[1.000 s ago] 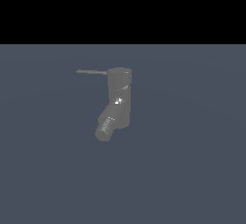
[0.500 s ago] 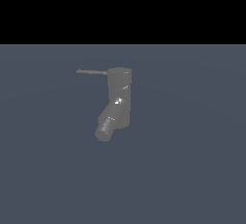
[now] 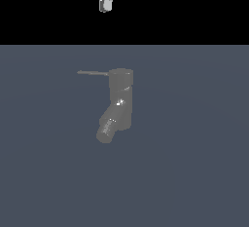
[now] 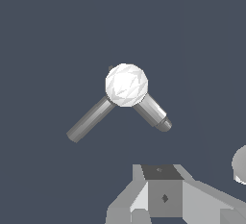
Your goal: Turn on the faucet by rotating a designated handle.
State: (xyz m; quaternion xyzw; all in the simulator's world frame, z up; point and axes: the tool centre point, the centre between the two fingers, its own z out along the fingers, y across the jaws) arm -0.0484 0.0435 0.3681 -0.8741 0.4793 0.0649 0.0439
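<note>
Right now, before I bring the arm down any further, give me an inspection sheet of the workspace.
Surface: flat grey-blue floor, bare around the fixture.
Job's things: faucet upright, spout angled down toward the exterior view's left; handle sticking out level from the cap toward the exterior view's left, untouched.
Clutter: nothing seen.
Grippers: gripper high above the faucet, clear of it; jaws' state unclear.
Cables: nothing seen.
Surroundings: black backdrop only.

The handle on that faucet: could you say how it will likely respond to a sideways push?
The handle is a thin straight rod, so probably stiff. Jutting from the faucet cap, it should swing around it rather than slide. Its smooth round surface may let a finger slip.
</note>
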